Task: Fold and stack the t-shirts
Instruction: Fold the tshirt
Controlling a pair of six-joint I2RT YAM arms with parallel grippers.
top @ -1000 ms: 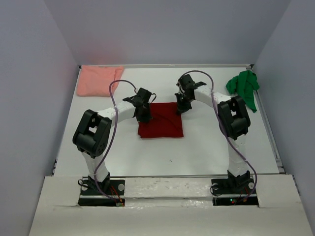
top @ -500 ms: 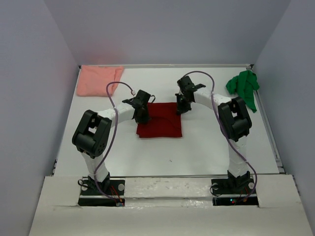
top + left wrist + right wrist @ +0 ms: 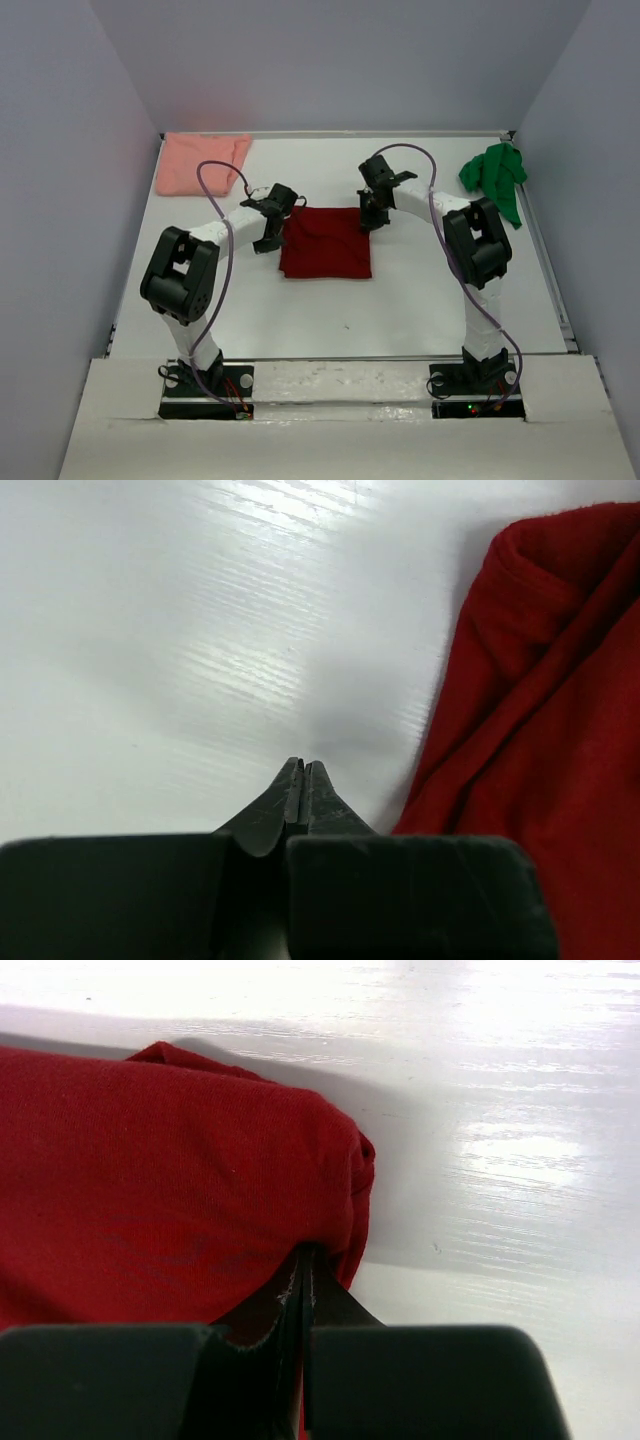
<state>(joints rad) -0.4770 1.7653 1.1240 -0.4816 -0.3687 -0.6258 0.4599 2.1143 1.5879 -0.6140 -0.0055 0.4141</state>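
Note:
The dark red t-shirt [image 3: 325, 245] lies folded into a flat square mid-table. In the left wrist view its rumpled left edge [image 3: 540, 730] fills the right side. My left gripper [image 3: 267, 240] is shut and empty, and its tips [image 3: 303, 766] hover over bare table just left of that edge. My right gripper [image 3: 368, 222] is shut too, its tips [image 3: 305, 1250] pressed into the far right corner of the red t-shirt [image 3: 150, 1160]. The salmon pink t-shirt [image 3: 200, 160] lies flat at the far left corner. The green t-shirt [image 3: 495, 178] sits crumpled at the far right.
White tabletop [image 3: 420, 300] with a raised rim along the back and sides, enclosed by pale walls. Both arm bases are at the near edge.
My left gripper has slid left off the red t-shirt onto bare table. The right gripper has stayed at the shirt's far right corner, and the shirt has barely shifted.

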